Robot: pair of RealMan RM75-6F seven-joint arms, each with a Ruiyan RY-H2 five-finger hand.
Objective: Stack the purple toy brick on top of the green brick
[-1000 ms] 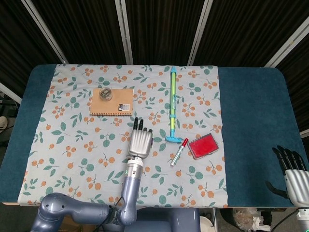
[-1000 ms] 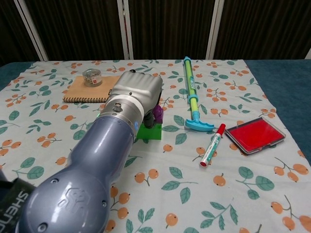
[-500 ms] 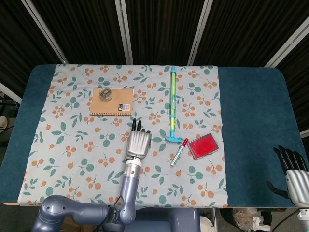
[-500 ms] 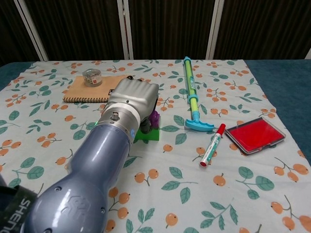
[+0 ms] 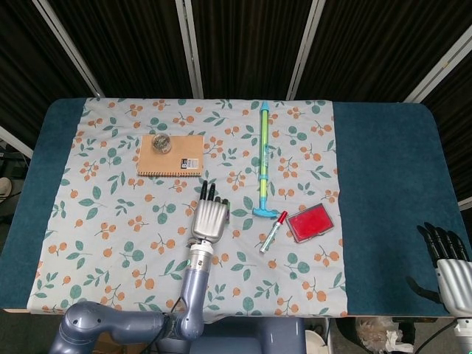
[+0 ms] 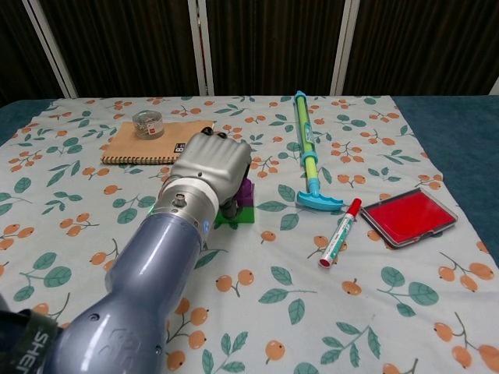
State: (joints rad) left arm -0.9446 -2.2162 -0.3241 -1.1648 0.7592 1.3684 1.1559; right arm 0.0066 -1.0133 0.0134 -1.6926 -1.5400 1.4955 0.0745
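A: We start with the blue felt-covered table (image 5: 383, 162) and the pale floral cloth with orange berries and green leaves (image 5: 110, 221) that covers its left and middle part.

B: Agreed. We record the left hand (image 5: 209, 220), silver with dark fingertips, over the middle of the cloth. In the chest view its back faces us and it covers most of the bricks. The fingers (image 5: 207, 192) point away from the robot; we cannot tell whether they grip anything.

A: The right hand (image 5: 446, 262) is over the table's near right corner, fingers apart, grasping nothing.

B: Task items: the flat green toy brick (image 6: 238, 217) lies on the cloth under the left hand. The small purple toy brick (image 6: 245, 191) sits on it at the hand's right edge. Both are mostly hidden in the head view.

A: Remaining items. A long green and blue toy pump with a T-handle (image 5: 262, 158) lies lengthwise right of centre. A brown spiral-bound notebook (image 5: 171, 155) lies far left of it, with a small clear tape roll (image 5: 161, 143) on its left part.

B: A red rectangular ink pad in a clear case (image 5: 310, 223) lies near the cloth's right edge, and a red-capped white marker (image 5: 273, 231) lies just beside it, on its left.
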